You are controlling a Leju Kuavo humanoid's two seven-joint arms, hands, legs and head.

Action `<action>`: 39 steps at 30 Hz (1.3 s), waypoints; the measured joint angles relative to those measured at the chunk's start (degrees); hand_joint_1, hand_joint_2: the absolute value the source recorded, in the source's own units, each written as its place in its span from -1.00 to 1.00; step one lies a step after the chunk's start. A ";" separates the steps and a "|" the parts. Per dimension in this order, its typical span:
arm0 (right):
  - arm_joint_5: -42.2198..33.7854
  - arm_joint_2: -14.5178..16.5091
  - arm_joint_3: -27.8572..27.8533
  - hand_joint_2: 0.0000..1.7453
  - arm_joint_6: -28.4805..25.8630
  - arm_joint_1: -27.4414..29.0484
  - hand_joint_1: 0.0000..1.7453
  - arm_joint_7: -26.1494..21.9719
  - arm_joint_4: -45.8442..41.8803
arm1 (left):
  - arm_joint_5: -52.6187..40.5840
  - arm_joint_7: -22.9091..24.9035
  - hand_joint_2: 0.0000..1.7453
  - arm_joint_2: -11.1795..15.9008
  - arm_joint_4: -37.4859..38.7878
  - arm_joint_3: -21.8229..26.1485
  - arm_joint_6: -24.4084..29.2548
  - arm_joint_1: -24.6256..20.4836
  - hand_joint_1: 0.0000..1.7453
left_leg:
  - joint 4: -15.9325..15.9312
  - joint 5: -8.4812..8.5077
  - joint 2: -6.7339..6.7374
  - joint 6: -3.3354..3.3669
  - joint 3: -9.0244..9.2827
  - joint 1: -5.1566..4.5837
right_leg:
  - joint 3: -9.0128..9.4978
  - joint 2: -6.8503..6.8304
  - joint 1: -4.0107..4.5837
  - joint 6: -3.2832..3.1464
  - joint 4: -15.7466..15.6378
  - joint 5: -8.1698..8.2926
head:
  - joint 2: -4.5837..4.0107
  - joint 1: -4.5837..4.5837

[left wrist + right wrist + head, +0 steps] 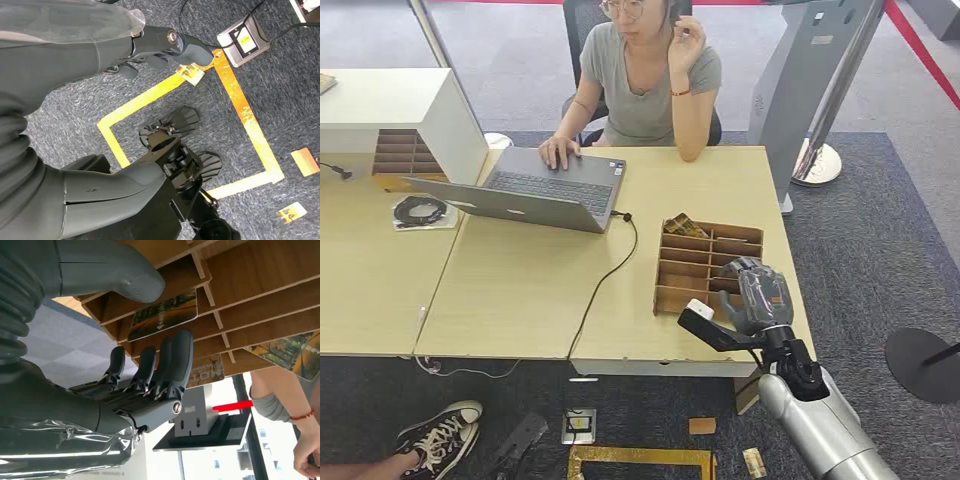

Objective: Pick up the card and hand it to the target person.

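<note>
You have a pale wood worktop (516, 290) ahead, left of the hand, with a second one (365, 270) butted against it further left and a white shelf unit (403, 105) standing on that. Beyond the hand, a person sits in a dark chair (580, 20). The floor is dark blue-grey carpet (878, 250), lighter grey further back. Below the hand, yellow tape (641, 458) marks the carpet beside a floor socket (578, 426). A grey kiosk (803, 70) stands beyond the hand, a red strip (920, 50) behind it.
</note>
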 joint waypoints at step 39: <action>4.52 0.02 3.25 1.00 -0.49 -3.55 0.82 5.44 3.98 | 0.37 0.04 1.00 -0.02 0.00 0.00 0.11 -0.37 -1.00 | 0.01 0.00 0.01 0.00 0.02 0.00 | 0.00 0.01 0.00 0.00 0.00 0.00 | 0.00 0.01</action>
